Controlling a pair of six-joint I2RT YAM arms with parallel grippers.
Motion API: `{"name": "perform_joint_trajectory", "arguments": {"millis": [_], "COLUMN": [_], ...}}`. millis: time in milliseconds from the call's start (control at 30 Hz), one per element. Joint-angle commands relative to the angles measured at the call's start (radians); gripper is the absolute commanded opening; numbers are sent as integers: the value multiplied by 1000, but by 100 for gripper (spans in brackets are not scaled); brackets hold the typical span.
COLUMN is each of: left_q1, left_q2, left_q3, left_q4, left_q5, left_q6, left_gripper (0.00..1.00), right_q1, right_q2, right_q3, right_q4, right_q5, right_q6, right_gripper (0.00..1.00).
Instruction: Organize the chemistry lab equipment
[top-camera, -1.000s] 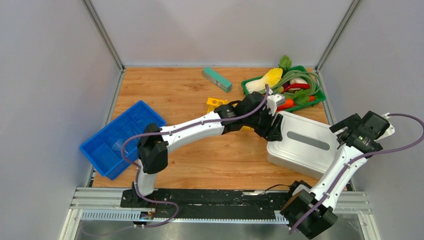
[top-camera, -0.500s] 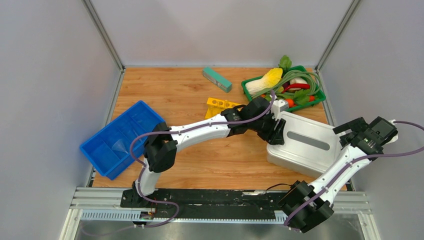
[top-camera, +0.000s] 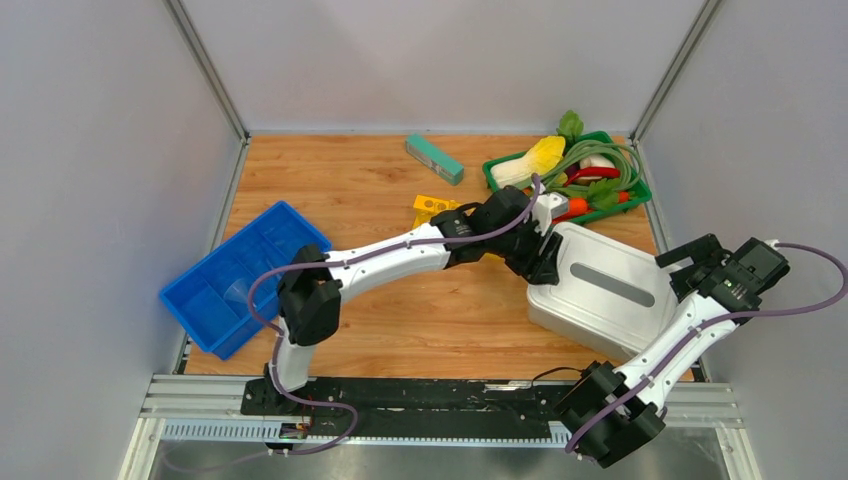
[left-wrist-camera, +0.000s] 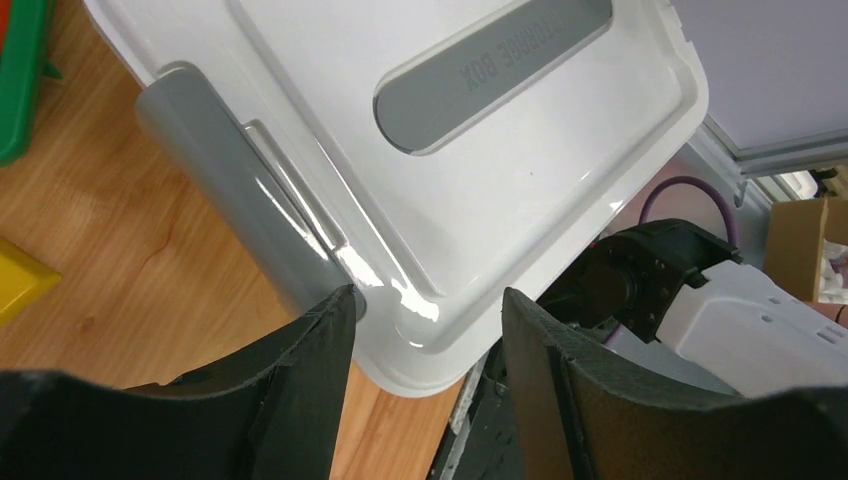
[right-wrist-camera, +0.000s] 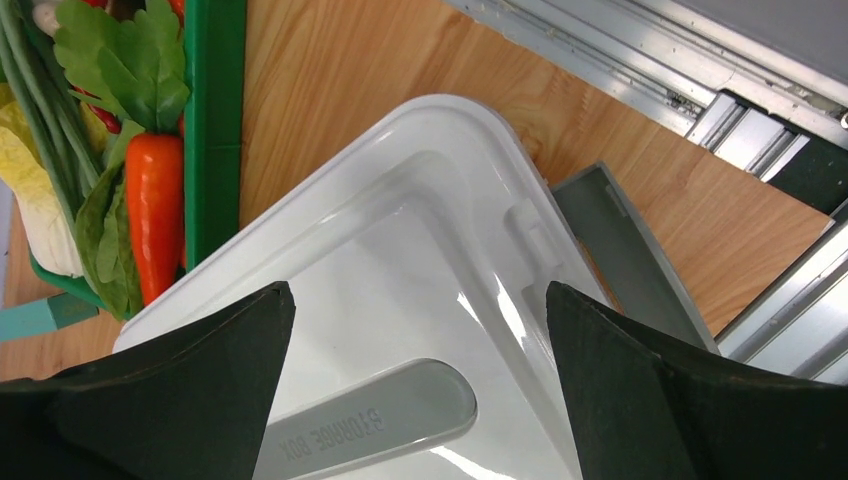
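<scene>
A white storage box (top-camera: 600, 290) with a grey handle stands closed at the right. My left gripper (top-camera: 545, 262) is open at its left end. In the left wrist view the box's near corner (left-wrist-camera: 420, 340) lies between the fingers (left-wrist-camera: 300, 380), and the left finger touches the grey side latch (left-wrist-camera: 240, 190). My right gripper (top-camera: 690, 262) is open and empty above the box's right end, over the lid (right-wrist-camera: 400, 280). A yellow holed rack (top-camera: 432, 208) shows partly behind the left arm. A clear glass piece (top-camera: 237, 292) lies in the blue tray (top-camera: 270, 235). Other lab items are out of view.
A green basket of toy vegetables (top-camera: 570, 170) stands just behind the box, close to the left wrist. A teal block (top-camera: 434, 159) lies at the back. A grey latch (right-wrist-camera: 620, 250) sticks out flat from the box's right side. Side walls stand close on both sides.
My left gripper went down along the box's left end and came back up. The box shifted a little to the left. My right gripper drew away to the right, then came back over the box.
</scene>
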Motion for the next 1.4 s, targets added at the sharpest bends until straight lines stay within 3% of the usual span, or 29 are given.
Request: {"name": "perform_joint_trajectory", "arguments": {"millis": [0, 200, 767, 1000, 1367], "left_q1": [19, 39, 37, 34, 36], "left_q2": [-144, -198, -187, -160, -97], "left_q3": [-2, -37, -123, -166, -168], "left_q4": [-10, -26, 60, 98, 121], "left_q5": [40, 3, 68, 88, 115], "left_q6": [24, 33, -25, -45, -62], "left_gripper": [64, 64, 63, 62, 62], "right_q1": [-3, 6, 70, 58, -85], "right_q2": [2, -25, -76, -59, -10], "right_q3": [-39, -39, -130, 22, -36], "right_q4": [10, -10, 47, -39, -7], "right_q5": [-37, -43, -163, 98, 6], "right_q6": [-12, -21, 158, 31, -18], "right_gripper": [100, 100, 100, 100, 100]}}
